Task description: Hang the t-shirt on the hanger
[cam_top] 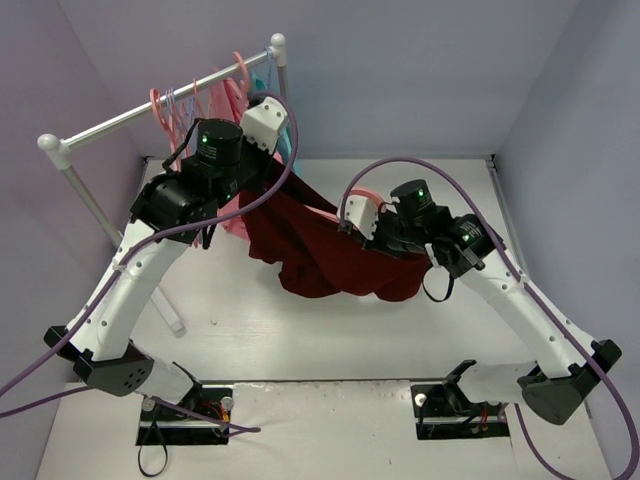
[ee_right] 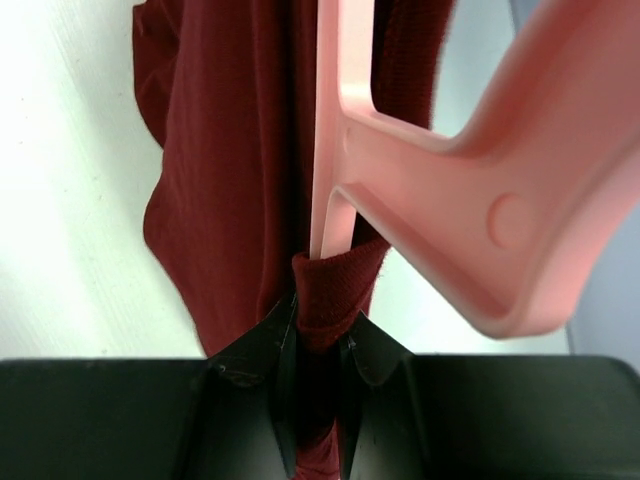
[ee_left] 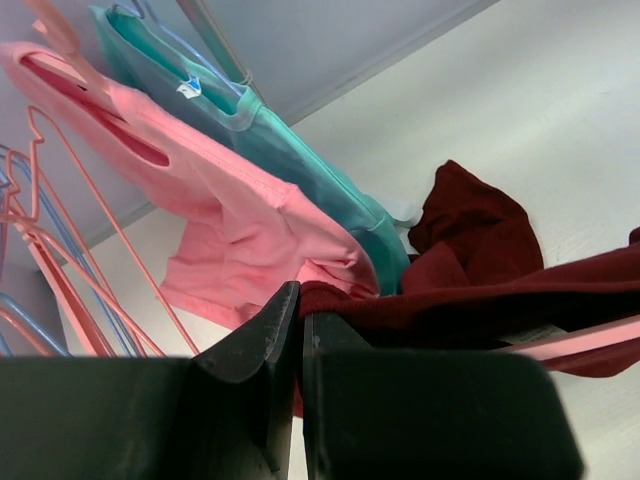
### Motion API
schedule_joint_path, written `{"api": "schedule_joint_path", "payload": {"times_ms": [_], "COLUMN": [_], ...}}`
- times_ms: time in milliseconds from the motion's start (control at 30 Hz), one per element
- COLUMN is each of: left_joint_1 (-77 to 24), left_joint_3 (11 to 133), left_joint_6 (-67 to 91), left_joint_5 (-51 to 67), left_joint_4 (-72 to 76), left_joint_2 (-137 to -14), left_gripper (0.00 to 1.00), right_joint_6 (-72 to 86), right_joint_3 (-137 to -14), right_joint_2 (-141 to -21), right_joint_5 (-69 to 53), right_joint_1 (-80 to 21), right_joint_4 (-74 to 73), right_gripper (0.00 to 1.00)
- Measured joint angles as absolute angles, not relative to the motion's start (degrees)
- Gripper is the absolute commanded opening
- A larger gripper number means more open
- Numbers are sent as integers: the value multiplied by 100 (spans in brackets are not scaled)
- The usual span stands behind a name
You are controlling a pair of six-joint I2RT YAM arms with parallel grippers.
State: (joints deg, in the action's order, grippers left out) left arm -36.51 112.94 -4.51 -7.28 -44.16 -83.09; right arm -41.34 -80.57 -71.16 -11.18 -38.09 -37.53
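The dark maroon t-shirt [cam_top: 320, 250] hangs stretched between both grippers above the table. My left gripper [cam_top: 262, 160] is shut on one edge of it beside the clothes rack; in the left wrist view the jaws [ee_left: 300, 305] pinch the maroon hem [ee_left: 480, 250]. My right gripper [cam_top: 352, 232] is shut on the shirt's ribbed collar [ee_right: 335, 285]. The salmon-pink hanger [cam_top: 362, 197] sits inside the shirt, with its neck rising out of the collar [ee_right: 450, 180] just above my right fingers. One hanger arm shows under the fabric in the left wrist view [ee_left: 580, 338].
A clothes rack bar [cam_top: 150, 112] crosses the back left and carries a pink garment [ee_left: 250, 230], a teal garment [ee_left: 300, 160] and several thin spare hangers [cam_top: 170, 110]. The rack's foot [cam_top: 170, 315] lies on the table at left. Walls close in the back and sides.
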Motion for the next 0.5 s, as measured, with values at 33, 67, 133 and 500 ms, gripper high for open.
{"api": "schedule_joint_path", "payload": {"times_ms": [33,67,133,500], "left_joint_1": [-3686,-3730,-3823,-4210], "left_joint_3": [11302,11324,11450,13208], "left_joint_6": [-451,-451,-454,-534], "left_joint_5": [-733,-749,-804,-894], "left_joint_4": [-4443,-4477,-4611,-4747], "left_joint_2": [-8307,-8313,-8356,-8621], "left_gripper": [0,0,0,0], "right_joint_6": [-4163,-4197,-4282,-4671], "right_joint_3": [-8166,-8313,-8674,-10167], "right_joint_2": [-7137,-7147,-7169,-7170], "right_joint_5": [-1097,-1074,-1016,-1388], "right_joint_1": [-3832,-3852,-3900,-4124], "right_joint_4": [-3794,-3857,-4030,-4232], "right_gripper": [0,0,0,0]}}
